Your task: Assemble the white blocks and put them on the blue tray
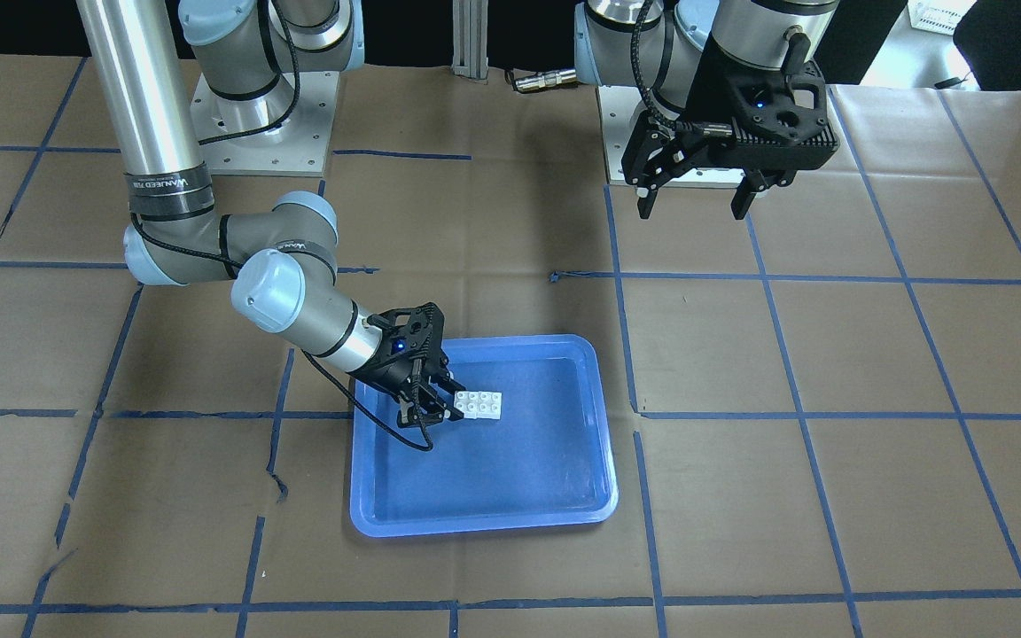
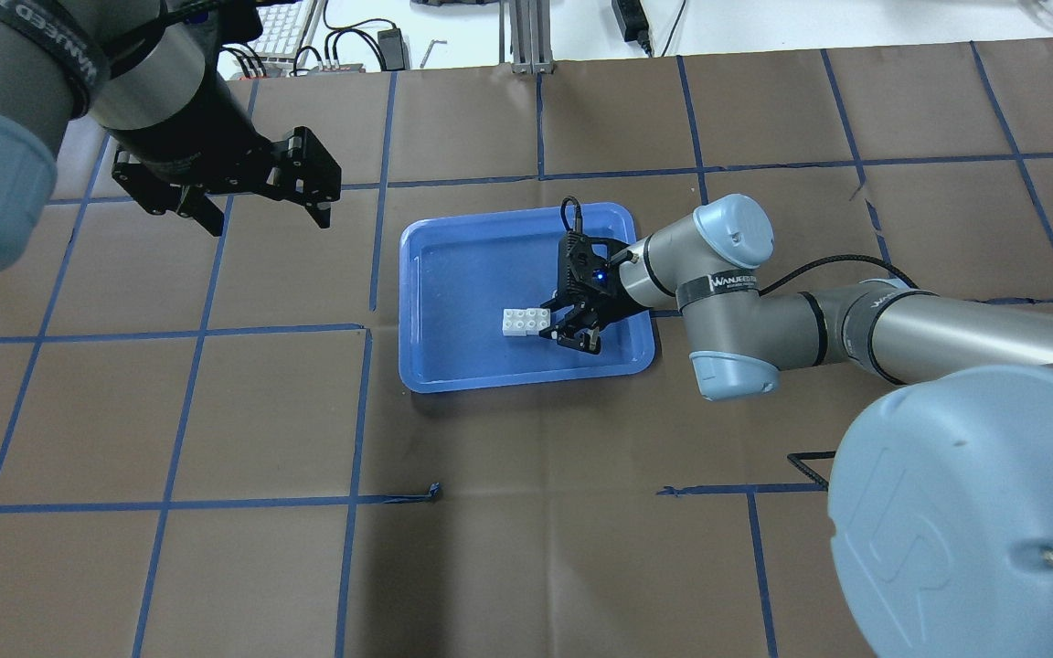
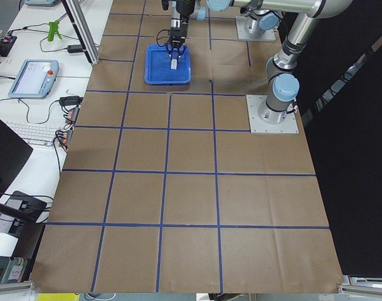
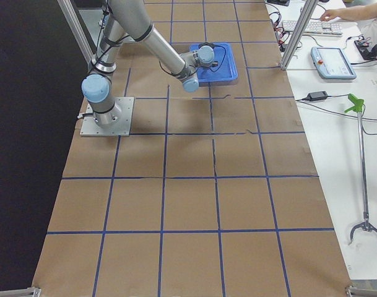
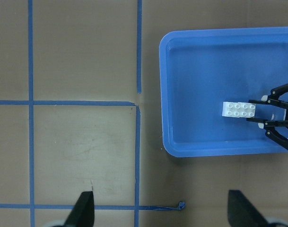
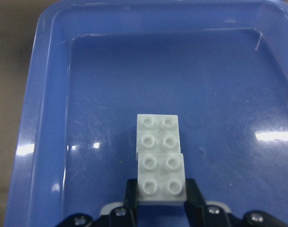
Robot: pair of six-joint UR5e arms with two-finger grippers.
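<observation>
Left gripper (image 2: 266,217) hangs spread and empty at 10 o'clock of the blue tray (image 2: 462,265). White blocks (image 2: 526,322) lie on the tray floor, just 6 o'clock of centre. Right gripper (image 2: 556,322), at their 3 o'clock, pinches the near block. Risk: the block sticks to a pad on release and the pair gets dragged apart.

At the right wrist camera's bottom edge we lose most of the right gripper (image 6: 161,199). Only its fingertips (image 6: 130,201) show, and they cover the sides of the nearer of the white blocks (image 6: 159,158). We cannot tell whether the two are locked together or merely touching. The left wrist camera cuts the left gripper (image 5: 163,209) down to two dark tips and clips the blue tray (image 5: 163,94) at the view's right edge. From either table end we cannot make out the blocks.
</observation>
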